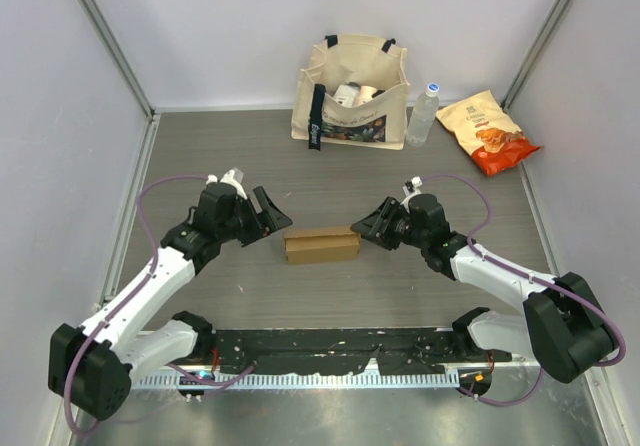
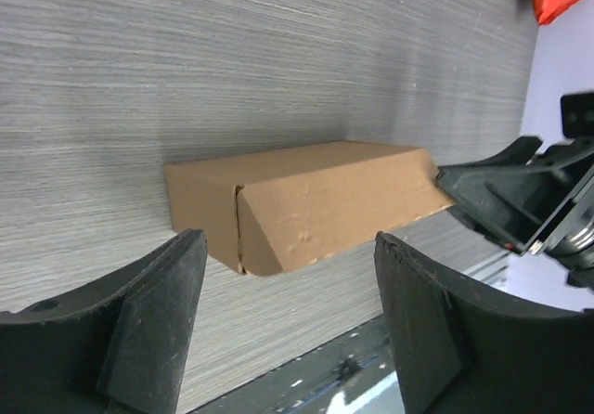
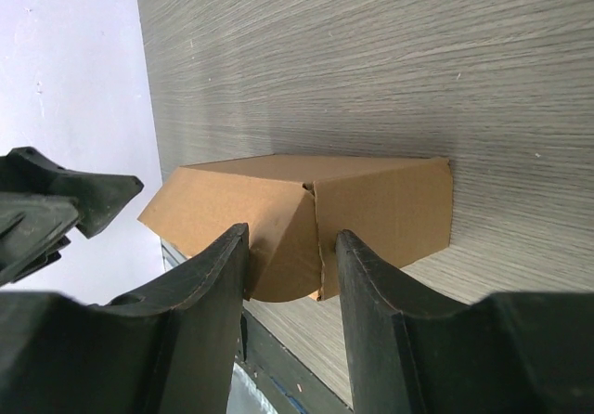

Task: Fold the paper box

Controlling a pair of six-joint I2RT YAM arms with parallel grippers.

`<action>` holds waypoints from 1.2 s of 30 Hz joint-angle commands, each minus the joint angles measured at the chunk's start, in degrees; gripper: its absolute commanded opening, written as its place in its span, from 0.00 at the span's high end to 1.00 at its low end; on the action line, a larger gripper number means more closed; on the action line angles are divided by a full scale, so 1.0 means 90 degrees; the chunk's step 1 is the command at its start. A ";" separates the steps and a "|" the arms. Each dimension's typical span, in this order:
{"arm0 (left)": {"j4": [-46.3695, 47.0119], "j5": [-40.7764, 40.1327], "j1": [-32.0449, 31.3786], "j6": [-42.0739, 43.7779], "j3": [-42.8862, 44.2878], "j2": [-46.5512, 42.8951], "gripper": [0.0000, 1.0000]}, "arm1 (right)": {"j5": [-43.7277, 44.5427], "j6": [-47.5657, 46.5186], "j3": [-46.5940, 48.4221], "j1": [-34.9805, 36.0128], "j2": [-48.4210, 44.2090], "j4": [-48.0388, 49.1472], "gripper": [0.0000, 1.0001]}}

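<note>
Plainly, the paper box (image 1: pixel 321 245) lies on the table (image 1: pixel 220 156) as a low, closed-looking block, with the tote bag (image 1: pixel 350 91) well beyond it at the back. Its long axis runs left to right, from one arm to the other, so each hand faces one short end.

The left hand (image 1: pixel 275 213) sits off the box's left end with its jaws spread wide and holds nothing. In its wrist view the box lies ahead of the fingers and apart from them.

The right hand (image 1: pixel 362 229) is the nearer one, hard up against the box's right end. Its fingers (image 3: pixel 213 284) stand half parted on either side of the rounded end of the front flap (image 3: pixel 283 238). One finger looks to touch the flap. Whether the two actually pinch the cardboard I cannot tell.

By my reading, the fold is nearly done, and what remains is seating that long front flap. Pressing there would push across the long axis, towards the tote bag. The light box may then slide unless the left hand braces the far end.
</note>
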 commanded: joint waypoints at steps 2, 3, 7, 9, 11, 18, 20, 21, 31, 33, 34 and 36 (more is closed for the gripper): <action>0.0862 0.0875 0.0232 -0.0621 -0.0028 0.0429 0.30 | 0.0118 -0.0190 0.0044 -0.0009 -0.0105 -0.0229 0.53; 0.0920 0.0895 0.0232 -0.0660 -0.0077 0.0459 0.31 | 0.0118 -0.0199 0.0044 -0.0018 -0.0115 -0.0219 0.53; 0.1428 0.0925 0.0232 -0.0894 -0.0360 0.0498 0.46 | 0.0118 -0.0219 0.0054 -0.0009 -0.0134 -0.0248 0.53; 0.1448 0.0905 0.0232 -0.0894 -0.0438 0.0498 0.48 | 0.0109 -0.0238 0.0073 -0.0009 -0.0115 -0.0258 0.53; 0.1351 0.0837 0.0232 -0.0817 -0.0487 0.0479 0.50 | 0.0128 -0.0277 0.0093 -0.0009 -0.0125 -0.0326 0.53; 0.1507 0.0817 0.0232 -0.0748 -0.0790 0.0410 0.65 | 0.0177 -0.0307 0.0025 -0.0009 -0.0105 -0.0307 0.53; 0.1614 0.0847 0.0232 -0.0728 -0.0916 0.0430 0.69 | 0.0187 -0.0307 0.0005 -0.0009 -0.0095 -0.0297 0.54; 0.1663 0.0866 0.0232 -0.0738 -0.0956 0.0439 0.73 | 0.0177 -0.0307 -0.0005 -0.0009 -0.0095 -0.0297 0.54; 0.1586 0.0700 0.0232 -0.0456 -0.1278 0.0430 0.86 | 0.0197 -0.0745 -0.0092 -0.0009 -0.0037 -0.0307 0.57; 0.1469 0.0690 0.0232 -0.0377 -0.1259 0.0391 0.86 | 0.0060 -0.1221 -0.0063 -0.0009 -0.0105 -0.0346 0.55; 0.1420 0.0690 0.0232 -0.0280 -0.1220 0.0362 0.83 | 0.0002 -0.1379 -0.0015 -0.0009 -0.0124 -0.0394 0.52; 0.1225 0.0623 0.0223 -0.0172 -0.1142 0.0226 0.70 | -0.0028 -0.1721 0.0141 -0.0009 -0.0193 -0.0812 0.50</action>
